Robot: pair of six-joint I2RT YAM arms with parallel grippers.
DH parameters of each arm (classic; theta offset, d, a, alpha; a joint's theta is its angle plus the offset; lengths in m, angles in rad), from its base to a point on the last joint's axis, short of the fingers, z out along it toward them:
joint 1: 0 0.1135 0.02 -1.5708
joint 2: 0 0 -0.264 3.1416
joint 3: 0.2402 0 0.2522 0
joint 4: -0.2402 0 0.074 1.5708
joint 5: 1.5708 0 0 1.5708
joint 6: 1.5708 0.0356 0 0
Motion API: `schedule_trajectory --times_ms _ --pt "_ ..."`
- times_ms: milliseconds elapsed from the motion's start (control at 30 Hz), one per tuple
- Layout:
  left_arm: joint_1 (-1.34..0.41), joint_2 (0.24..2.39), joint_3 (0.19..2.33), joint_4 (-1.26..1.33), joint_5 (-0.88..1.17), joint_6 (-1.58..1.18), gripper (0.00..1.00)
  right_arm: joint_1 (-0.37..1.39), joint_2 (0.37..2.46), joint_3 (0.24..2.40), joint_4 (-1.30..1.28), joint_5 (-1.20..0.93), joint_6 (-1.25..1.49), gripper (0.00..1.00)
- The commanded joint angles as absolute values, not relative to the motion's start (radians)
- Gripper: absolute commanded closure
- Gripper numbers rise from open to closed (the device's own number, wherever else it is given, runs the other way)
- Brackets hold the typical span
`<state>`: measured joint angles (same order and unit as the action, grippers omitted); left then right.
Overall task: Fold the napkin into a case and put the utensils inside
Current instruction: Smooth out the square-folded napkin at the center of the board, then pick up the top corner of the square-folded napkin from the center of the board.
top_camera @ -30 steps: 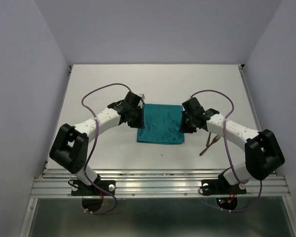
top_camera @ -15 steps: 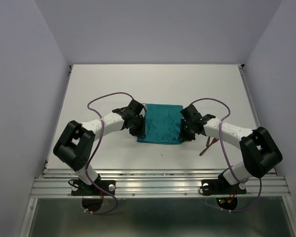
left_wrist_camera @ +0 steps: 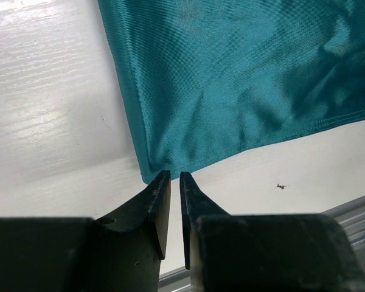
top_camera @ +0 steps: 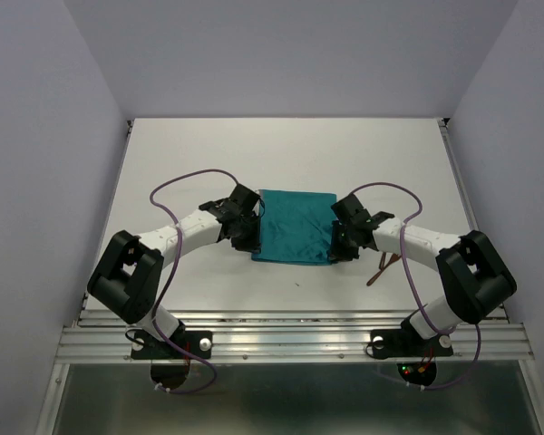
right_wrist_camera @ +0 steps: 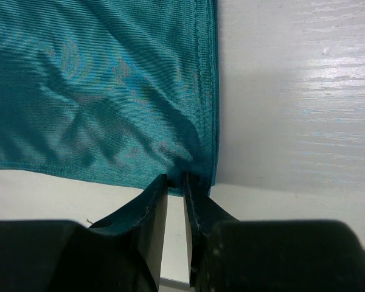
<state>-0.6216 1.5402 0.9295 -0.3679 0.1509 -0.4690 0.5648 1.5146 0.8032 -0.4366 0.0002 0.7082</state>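
The teal napkin lies flat on the white table as a folded rectangle. My left gripper is low at its near left corner. The jaws stand a narrow slit apart, and the tips just meet the cloth's edge. My right gripper is at the near right corner. Its jaws are also a slit apart, and its tips overlap the hem. Bare table shows through both slits. The reddish-brown utensils lie right of the napkin, partly hidden under my right forearm.
A metal rail runs along the table's near edge, behind both arm bases. Plain walls close the table in on the left, right and far sides. Purple cables loop above each forearm.
Both grippers slid from the napkin's side edges toward me, down to its near corners. The left jaws narrowed a little. The napkin has not moved.
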Motion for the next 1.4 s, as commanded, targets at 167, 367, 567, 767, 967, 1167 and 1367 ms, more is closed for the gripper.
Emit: schedule_trajectory --times_ms 167,367,567,767,967,1167,1367 --pt "-0.626 1.537 0.891 -0.364 0.118 -0.483 0.76 0.572 1.454 0.770 -0.417 0.089 0.741 0.77" --pt "-0.626 1.600 0.856 -0.319 0.135 -0.491 0.77 0.572 1.381 0.765 -0.422 0.156 0.775 0.76" --pt "-0.627 1.602 0.884 -0.354 0.144 -0.466 0.76 0.563 1.373 0.759 -0.434 0.196 0.795 0.69" --pt "-0.626 1.520 0.960 -0.443 0.118 -0.459 0.73 0.563 1.393 0.750 -0.410 0.117 0.816 0.68" --pt "-0.624 1.468 1.080 -0.534 0.049 -0.445 0.69 0.563 1.401 0.732 -0.397 0.101 0.819 0.69" --pt "-0.615 1.462 1.137 -0.555 0.011 -0.446 0.66 0.563 1.408 0.723 -0.391 0.092 0.818 0.69" --pt "-0.600 1.466 1.117 -0.535 -0.028 -0.471 0.65 0.563 1.419 0.724 -0.385 0.086 0.811 0.72"
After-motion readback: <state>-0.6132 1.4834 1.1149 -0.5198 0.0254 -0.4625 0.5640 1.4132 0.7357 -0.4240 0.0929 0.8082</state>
